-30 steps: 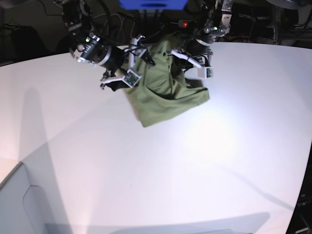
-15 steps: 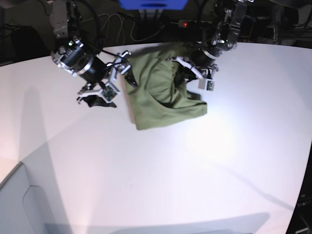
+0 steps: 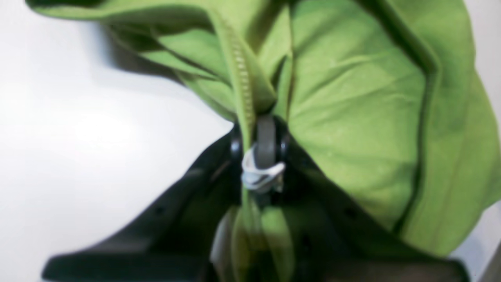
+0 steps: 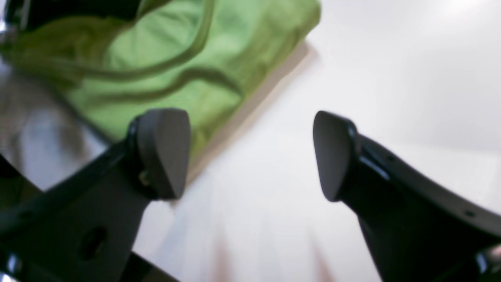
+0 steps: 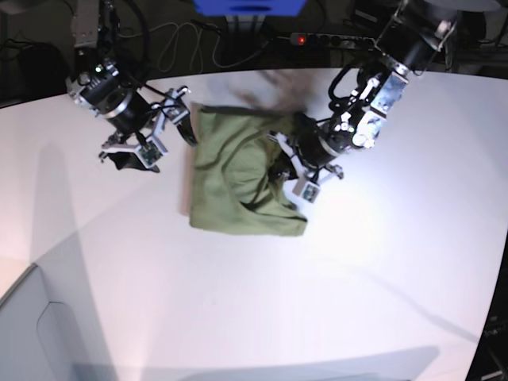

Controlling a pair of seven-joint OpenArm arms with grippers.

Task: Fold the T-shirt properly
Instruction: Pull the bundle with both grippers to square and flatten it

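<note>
The setting reads as a robotics lab or test cell. A broad, bare white tabletop [image 5: 238,302] serves as the work surface. At 12 o'clock, beyond its far edge, loose cables [image 5: 171,44] trail across a dark backdrop beside a power strip with a lit red switch [image 5: 301,39] and a blue panel [image 5: 248,6]. Two instrumented robot arms stand at 10 and 2 o'clock.

My left gripper [image 3: 260,152] is clamped tight, its jaws pinched together on a fold of the T-shirt [image 5: 238,178], with cloth running down between the fingers toward the wrist. That arm reaches in from the far side of the table, bent at the elbow. My right gripper [image 4: 250,154] has its jaws spread wide with nothing between the pads [image 4: 164,150], well above the table just beside the cloth's edge.
</note>
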